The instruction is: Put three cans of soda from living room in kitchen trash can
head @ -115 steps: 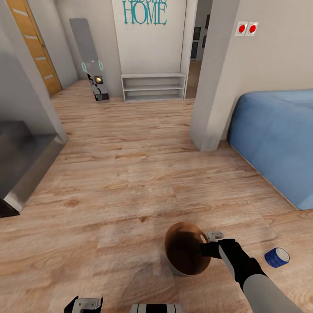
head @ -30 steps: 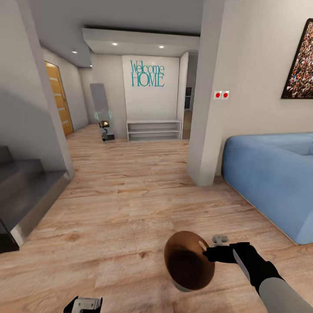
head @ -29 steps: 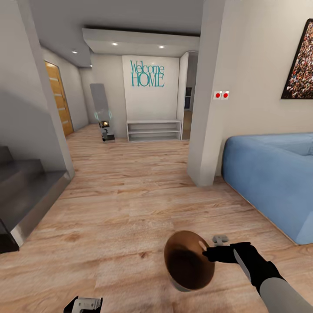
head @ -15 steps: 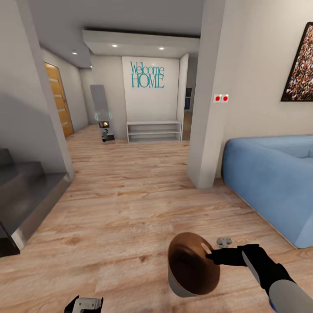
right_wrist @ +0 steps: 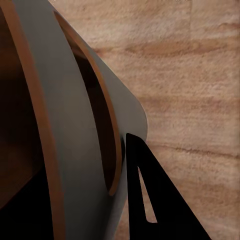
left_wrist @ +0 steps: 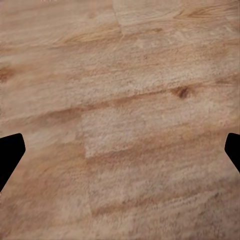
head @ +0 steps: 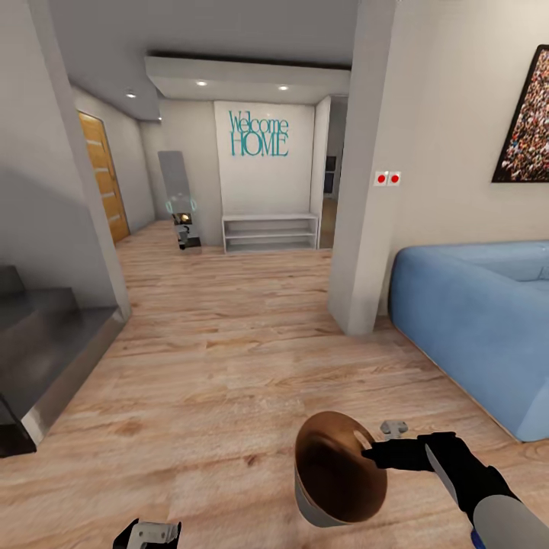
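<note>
The right end effector (head: 371,455) is clamped on the rim of the tash can (head: 335,473), carried tilted above the wooden floor (head: 213,358), while the left end effector (left_wrist: 120,150) hangs spread wide and empty; the thin rim pinch could slip.

We see our right arm reaching forward low, its black right gripper (head: 364,446) pinched closed on the rim of the grey tapered bin with brown inside (head: 309,499). Our left gripper (left_wrist: 120,150) points down, black fingertips (left_wrist: 10,152) spread wide apart.
</note>
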Motion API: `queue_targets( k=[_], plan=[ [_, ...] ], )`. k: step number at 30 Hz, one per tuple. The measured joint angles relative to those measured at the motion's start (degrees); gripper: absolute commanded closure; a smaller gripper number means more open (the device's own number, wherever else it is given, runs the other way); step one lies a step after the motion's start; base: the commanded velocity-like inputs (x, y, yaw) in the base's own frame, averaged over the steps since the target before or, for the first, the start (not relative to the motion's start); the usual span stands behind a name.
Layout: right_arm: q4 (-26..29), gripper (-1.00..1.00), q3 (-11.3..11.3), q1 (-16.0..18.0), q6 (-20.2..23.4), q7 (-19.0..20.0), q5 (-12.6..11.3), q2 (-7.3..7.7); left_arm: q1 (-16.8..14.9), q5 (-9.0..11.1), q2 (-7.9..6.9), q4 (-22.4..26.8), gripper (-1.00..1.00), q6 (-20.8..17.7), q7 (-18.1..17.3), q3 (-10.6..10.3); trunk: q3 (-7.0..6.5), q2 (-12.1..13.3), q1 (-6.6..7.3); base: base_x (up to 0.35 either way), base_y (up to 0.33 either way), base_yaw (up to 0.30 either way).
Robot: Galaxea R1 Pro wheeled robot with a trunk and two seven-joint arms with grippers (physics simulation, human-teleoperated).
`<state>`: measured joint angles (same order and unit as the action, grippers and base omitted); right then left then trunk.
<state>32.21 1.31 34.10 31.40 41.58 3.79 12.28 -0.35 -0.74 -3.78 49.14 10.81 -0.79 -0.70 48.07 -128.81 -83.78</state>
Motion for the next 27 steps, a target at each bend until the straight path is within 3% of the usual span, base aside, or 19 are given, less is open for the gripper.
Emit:
queue_targets(
  k=[6, 16, 27],
  plan=[
    [0.0, 1.0, -0.02, -0.01, -0.02, -0.1, 0.02, -0.2, 0.0, -0.03, 0.0, 0.0, -1.0, -0.08, 0.0, -0.06, -1.08, 2.41, 1.32, 0.0, 0.0, 0.0],
    [0.15, 1.0, 0.11, -2.17, -0.56, -0.33, 0.09, 0.02, 0.09, 0.19, 0.07, 0.3, -1.0, 0.14, 0.11, -0.06, -1.07, 2.42, 1.32, 0.087, -0.008, 0.0],
    [0.51, 1.0, 0.24, -3.98, -3.01, -0.43, -0.17, -0.07, 0.1, 0.18, 0.03, 0.14, -1.0, 0.15, 0.15, 0.0, -1.08, 2.42, 1.32, -0.113, -0.001, 0.0]
  ],
)
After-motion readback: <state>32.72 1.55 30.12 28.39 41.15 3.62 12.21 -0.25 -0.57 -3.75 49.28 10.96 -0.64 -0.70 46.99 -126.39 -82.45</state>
